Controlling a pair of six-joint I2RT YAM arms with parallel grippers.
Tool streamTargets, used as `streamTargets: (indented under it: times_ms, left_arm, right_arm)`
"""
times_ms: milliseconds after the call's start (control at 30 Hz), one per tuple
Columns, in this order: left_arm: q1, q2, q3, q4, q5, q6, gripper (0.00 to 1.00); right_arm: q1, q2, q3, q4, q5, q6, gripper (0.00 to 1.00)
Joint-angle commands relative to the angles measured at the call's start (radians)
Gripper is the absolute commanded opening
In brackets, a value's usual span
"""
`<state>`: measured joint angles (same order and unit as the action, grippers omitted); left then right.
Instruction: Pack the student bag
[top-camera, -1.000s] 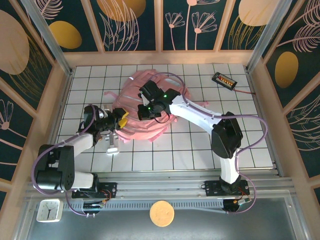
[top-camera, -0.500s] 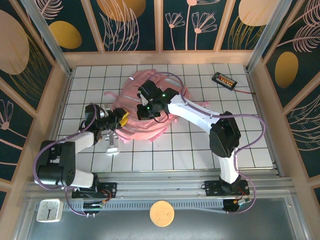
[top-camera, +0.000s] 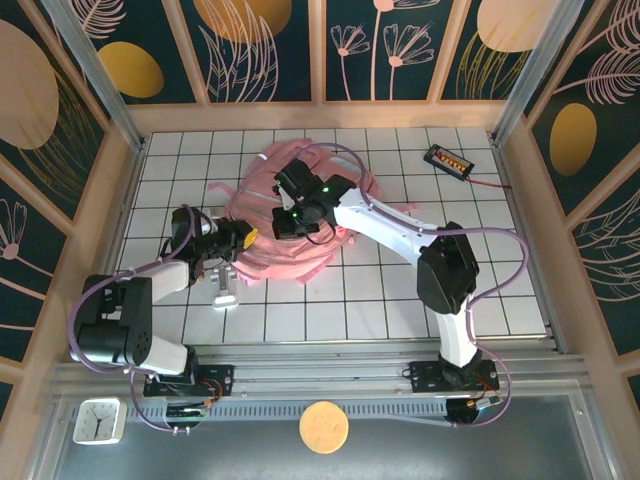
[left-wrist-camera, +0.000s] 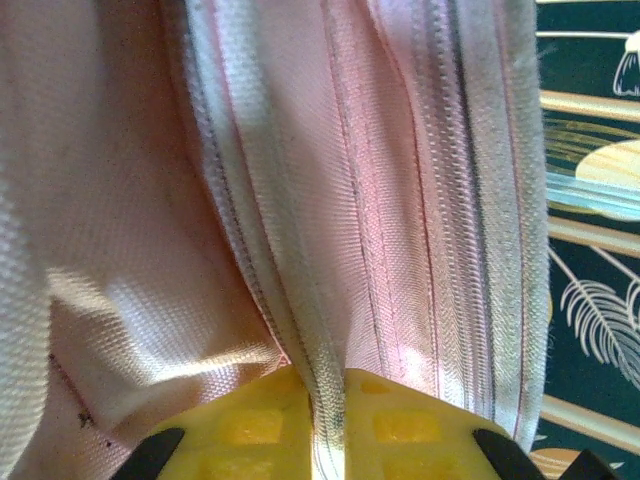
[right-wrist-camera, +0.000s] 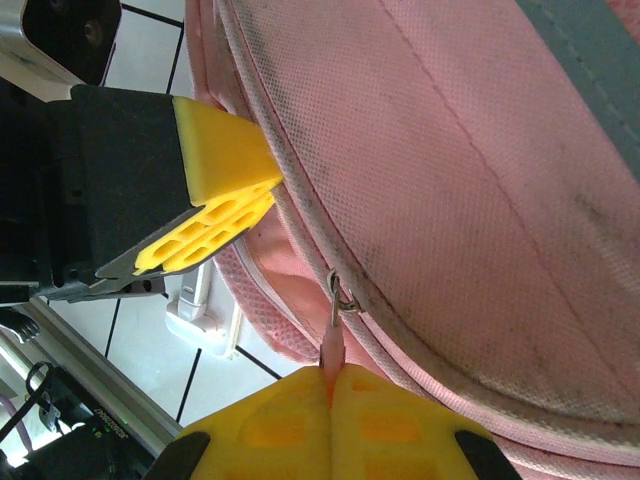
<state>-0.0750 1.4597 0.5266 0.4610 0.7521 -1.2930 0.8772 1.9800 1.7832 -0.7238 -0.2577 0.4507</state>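
Where the left gripper (left-wrist-camera: 328, 425) meets the bag (left-wrist-camera: 330, 200), its yellow fingers (left-wrist-camera: 250, 430) are pinched tight on a ridge of pink fabric along a zip seam. The right gripper (right-wrist-camera: 330, 400) is clenched too, nipping the thin pink pull (right-wrist-camera: 331, 350) that hangs from a small metal ring on the bag's zip. The left gripper's yellow tips sit just beside it, at the bag's edge.

From above, the bag lies crumpled in the middle of the table (top-camera: 380, 300), a white grid-tiled surface. A small white object (top-camera: 225, 290) rests on the tiles close to the left gripper. A black device (top-camera: 447, 160) with a cable lies well apart at the far right. Wooden rails and dark panels painted with leaves and gold ovals wall the table in.

The left arm (top-camera: 165, 285) folds low from its base and reaches right to the bag's left edge. The right arm (top-camera: 390, 228) stretches leftward across the tiles, its wrist over the bag's middle.
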Motion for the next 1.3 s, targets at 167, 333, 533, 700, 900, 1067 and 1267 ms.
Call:
streamTargets:
  times_ms: [167,333,533,700,900,1067,1267]
  left_arm:
    - [-0.007,0.001,0.027,0.051,0.007,-0.012,0.00]
    - [-0.006,-0.007,0.030,0.052,0.002,-0.012,0.00]
    - [-0.006,-0.017,0.027,0.053,-0.007,-0.012,0.00]
    - [-0.006,-0.037,0.026,0.041,-0.026,-0.014,0.00]
    - [-0.006,-0.056,0.014,0.039,-0.035,-0.015,0.00]
    - [-0.007,-0.079,-0.009,0.036,-0.042,-0.015,0.00]
    - [-0.005,-0.099,-0.020,0.024,-0.040,-0.007,0.00]
  right_arm:
    - [0.021,0.004,0.038,0.000,-0.015,-0.027,0.00]
    - [0.020,-0.015,0.007,-0.003,-0.010,-0.031,0.00]
    - [0.020,-0.072,-0.072,-0.012,0.014,-0.047,0.00]
    - [0.017,-0.126,-0.154,-0.012,0.025,-0.055,0.00]
    - [0.008,-0.173,-0.226,-0.002,0.032,-0.057,0.00]
    - [0.002,-0.193,-0.248,0.001,0.040,-0.058,0.00]
    - [-0.013,-0.216,-0.277,0.002,0.044,-0.067,0.00]
